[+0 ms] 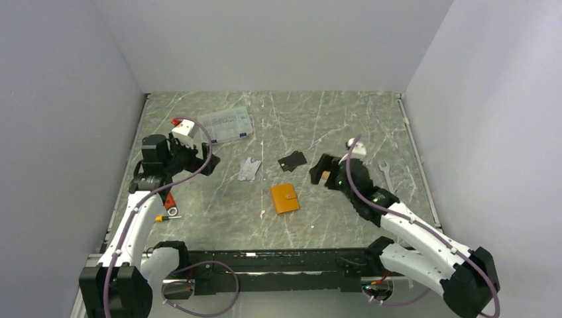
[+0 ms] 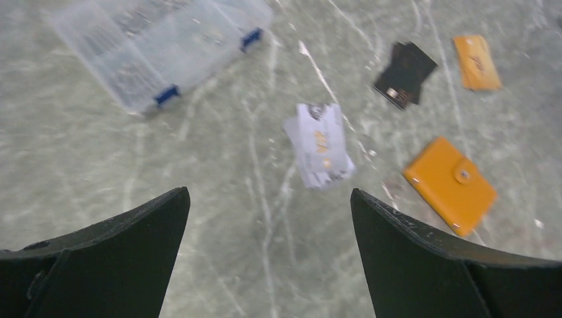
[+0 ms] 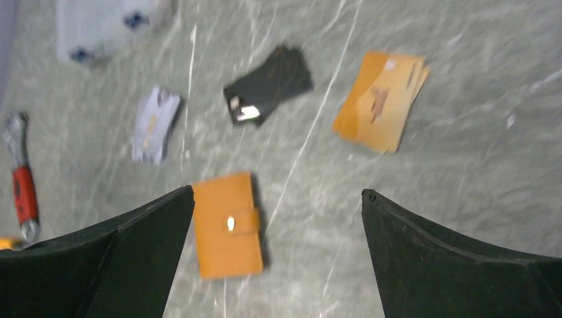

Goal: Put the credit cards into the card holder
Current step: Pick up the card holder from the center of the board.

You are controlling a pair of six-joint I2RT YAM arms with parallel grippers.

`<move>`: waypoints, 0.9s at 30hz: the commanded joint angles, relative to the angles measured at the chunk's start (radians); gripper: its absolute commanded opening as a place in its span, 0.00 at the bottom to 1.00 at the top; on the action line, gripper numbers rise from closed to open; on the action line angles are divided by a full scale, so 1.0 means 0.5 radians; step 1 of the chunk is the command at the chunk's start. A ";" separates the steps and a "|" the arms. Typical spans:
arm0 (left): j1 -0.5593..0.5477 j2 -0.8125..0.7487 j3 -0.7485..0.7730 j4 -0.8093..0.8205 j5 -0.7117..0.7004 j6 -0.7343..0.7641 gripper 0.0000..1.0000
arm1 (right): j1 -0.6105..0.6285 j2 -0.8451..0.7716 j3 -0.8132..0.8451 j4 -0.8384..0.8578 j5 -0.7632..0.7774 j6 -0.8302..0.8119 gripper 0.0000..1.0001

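While the left pincer (image 2: pixel 268 193) and right pincer (image 3: pixel 277 191) are gaping empty, the thin, slippery credit cards (image 1: pixel 249 169) are lying flat on the counter (image 1: pixel 331 119) beyond the closed card holder (image 1: pixel 285 198), probably needing edge-prying.

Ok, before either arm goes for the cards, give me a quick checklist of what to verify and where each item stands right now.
1. Left claw open and empty: ok.
2. Right claw open and empty: ok.
3. Wallet open to take cards: not ok, it lies shut with its snap tab across.
4. Cards in sight: ok; the white cards, black cards and orange cards all lie flat.
5. Card groups apart from each other and from the wallet: ok.
6. Number of cards in each group: cannot tell, too blurred.
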 commanded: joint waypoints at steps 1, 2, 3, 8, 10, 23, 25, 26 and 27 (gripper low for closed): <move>-0.201 0.074 0.110 -0.339 0.058 -0.311 0.99 | 0.518 0.071 -0.063 -0.223 0.378 0.128 1.00; -0.273 0.124 0.139 -0.403 0.043 -0.359 0.99 | 0.625 0.136 -0.045 -0.241 0.447 0.137 1.00; -0.315 0.175 0.164 -0.459 0.018 -0.406 0.99 | 0.727 0.204 -0.018 -0.252 0.516 0.147 1.00; -0.530 0.321 0.174 -0.448 0.052 -0.621 0.99 | 0.906 0.513 0.115 -0.158 0.442 0.124 0.97; -0.579 0.393 0.162 -0.397 0.065 -0.673 0.99 | 0.909 0.588 0.133 -0.100 0.358 0.133 0.94; -0.816 0.947 0.126 0.118 0.267 -0.889 0.99 | 0.742 0.930 0.114 0.333 -0.021 0.171 0.77; -0.826 0.983 0.124 0.174 0.293 -0.917 0.99 | 0.710 1.002 0.151 0.327 -0.057 0.171 0.76; -0.832 0.988 0.119 0.192 0.308 -0.918 0.99 | 0.693 1.032 0.162 0.330 -0.083 0.169 0.75; -0.836 0.988 0.112 0.209 0.316 -0.918 0.99 | 0.679 1.054 0.164 0.337 -0.102 0.168 0.75</move>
